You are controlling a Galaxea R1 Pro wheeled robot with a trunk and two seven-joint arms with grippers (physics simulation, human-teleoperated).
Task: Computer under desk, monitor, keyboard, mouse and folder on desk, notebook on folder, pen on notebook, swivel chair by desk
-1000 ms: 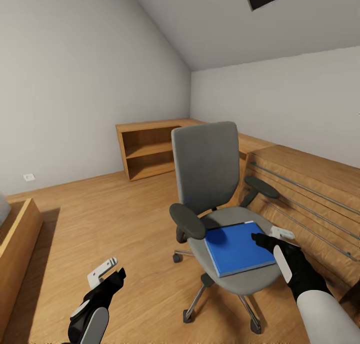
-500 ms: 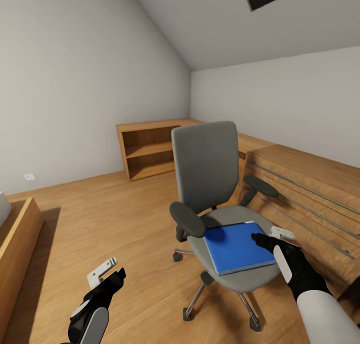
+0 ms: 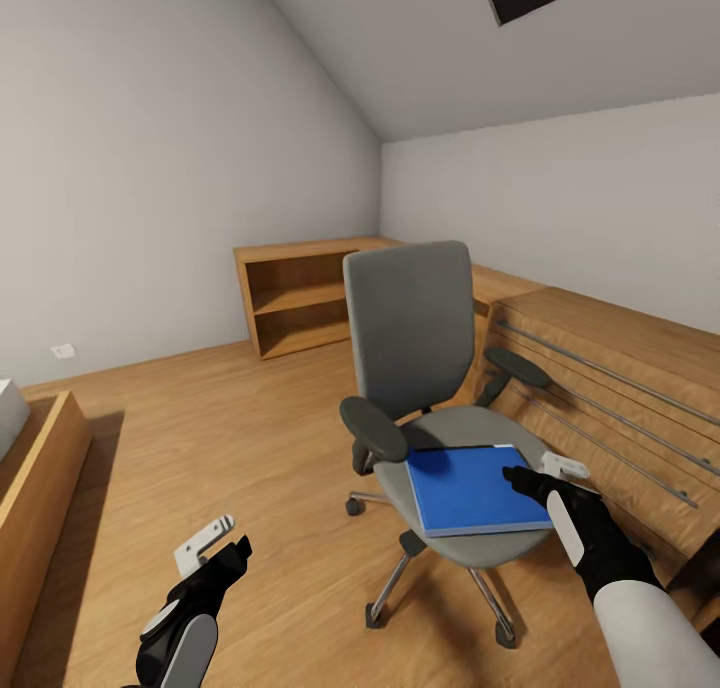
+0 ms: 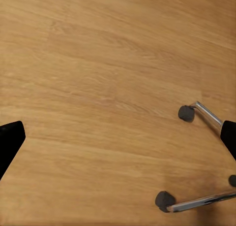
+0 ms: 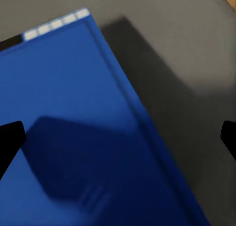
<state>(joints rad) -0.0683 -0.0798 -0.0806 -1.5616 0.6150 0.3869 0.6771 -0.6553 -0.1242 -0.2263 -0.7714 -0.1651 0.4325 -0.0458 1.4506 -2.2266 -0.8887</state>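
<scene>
Folder (image 3: pixel 468 490) under open right pincer (image 3: pixel 545 471), folder slightly rotated since before

The blue folder (image 5: pixel 73 132) lies flat on the grey padded seat of the swivel chair (image 5: pixel 187 88), one long edge running slantwise across the view. A strip of white edge shows at one corner of the folder. A soft dark shadow falls on the blue cover, another on the grey seat beside it. The two black fingertips (image 5: pixel 10 137) of the right gripper (image 5: pixel 118 142) stand wide apart above folder and seat, holding nothing.
</scene>
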